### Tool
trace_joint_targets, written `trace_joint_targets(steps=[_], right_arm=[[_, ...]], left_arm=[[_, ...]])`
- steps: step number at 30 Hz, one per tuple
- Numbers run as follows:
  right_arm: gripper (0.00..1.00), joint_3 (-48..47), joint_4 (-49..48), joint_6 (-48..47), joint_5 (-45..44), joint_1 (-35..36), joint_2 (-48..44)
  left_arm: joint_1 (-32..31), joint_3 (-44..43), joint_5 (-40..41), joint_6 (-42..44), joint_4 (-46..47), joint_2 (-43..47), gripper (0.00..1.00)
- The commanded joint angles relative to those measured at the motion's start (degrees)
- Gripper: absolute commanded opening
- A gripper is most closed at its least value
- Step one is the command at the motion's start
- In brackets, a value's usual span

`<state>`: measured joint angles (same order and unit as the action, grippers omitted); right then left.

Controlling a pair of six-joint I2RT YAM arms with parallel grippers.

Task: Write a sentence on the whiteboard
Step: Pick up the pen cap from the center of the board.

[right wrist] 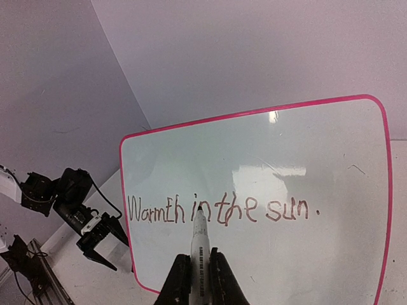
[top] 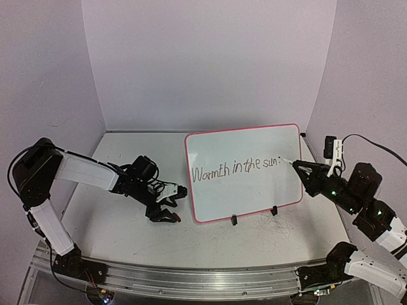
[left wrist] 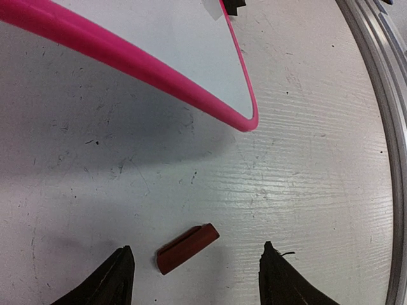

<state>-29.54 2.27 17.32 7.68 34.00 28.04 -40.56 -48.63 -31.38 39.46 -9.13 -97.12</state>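
Observation:
The whiteboard (top: 245, 184), pink-framed, stands tilted on two black clip feet and reads "Warmth in the sun." in dark red. My right gripper (top: 305, 170) is shut on a white marker (right wrist: 200, 244). In the top view the marker's tip (top: 285, 160) points at the board by the full stop, and I cannot tell if it touches. My left gripper (top: 166, 213) is open, low over the table beside the board's lower left corner (left wrist: 245, 121). A dark red marker cap (left wrist: 186, 249) lies loose on the table between the left fingers (left wrist: 121, 276).
The clip feet (top: 234, 220) sit at the board's near edge. A metal rail (top: 191, 279) runs along the table's front, also seen in the left wrist view as the rail (left wrist: 381, 95). Lilac walls close in the back and both sides. The tabletop (top: 127, 159) is scuffed grey.

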Motion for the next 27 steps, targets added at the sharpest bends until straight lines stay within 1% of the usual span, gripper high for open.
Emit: trace_joint_targets(steps=[1,4,9,16,20,23,27], right_arm=[[0.0,-0.76,-0.38,-0.26,-0.29,-0.21,-0.58],[0.0,-0.93,-0.19,-0.03,-0.09,-0.22,-1.63],[0.0,-1.31,0.91,0.28,-0.59,-0.22,-3.83],[0.0,-1.3,0.88,0.51,-0.59,-0.23,-3.77],[0.0,-1.41,0.92,0.37,-0.76,-0.23,-3.79],[0.0,-1.35,0.91,0.43,-0.92,-0.24,-4.04],[0.0,-0.93,0.4,0.52,-0.93,-0.17,-3.7]], left_arm=[[-0.28,-4.09,-1.06,1.01,-2.91,-2.18,0.68],[-0.61,-5.25,0.38,0.12,-4.01,-3.55,0.68],[-1.41,-5.97,6.72,0.01,-5.81,-5.15,0.69],[-3.97,-5.52,7.84,0.96,-5.87,-6.23,0.71],[-5.28,-4.85,8.31,-0.31,-7.39,-5.71,0.69],[-5.42,-2.98,9.74,-1.75,-8.75,-3.75,0.67],[-5.61,-1.53,11.8,-3.7,-9.02,-1.94,0.6]])
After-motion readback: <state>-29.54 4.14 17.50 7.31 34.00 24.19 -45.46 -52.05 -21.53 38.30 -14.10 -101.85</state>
